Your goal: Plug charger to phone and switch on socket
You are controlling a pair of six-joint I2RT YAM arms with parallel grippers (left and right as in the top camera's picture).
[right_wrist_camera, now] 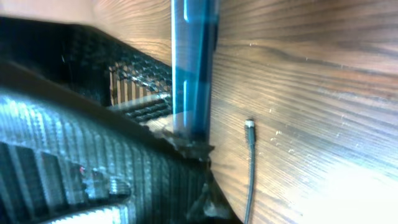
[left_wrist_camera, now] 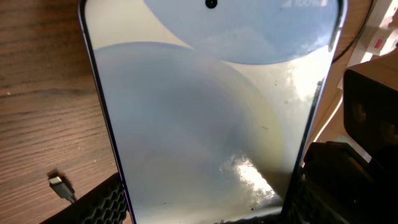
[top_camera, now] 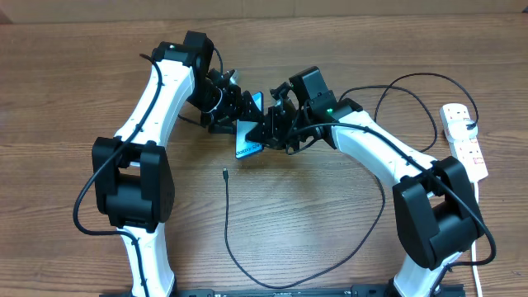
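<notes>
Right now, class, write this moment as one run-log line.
left claw grips phone | right claw shut beside phone edge | charger tip loose on table, unplugged | socket untouched

Overhead: fixed high, faces straight down, takes in the whole table (top_camera: 74,49) from far off. Left wrist: very near, faces the phone (left_wrist_camera: 211,124) screen, which fills the frame. Right wrist: near, sights along the phone edge. All three views share the phone and the charger (top_camera: 227,214) tip.

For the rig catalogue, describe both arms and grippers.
The left arm and right arm have white links, black joint housings and black cables. A green light sits near the right wrist. The left gripper and right gripper are black with textured pads.
</notes>
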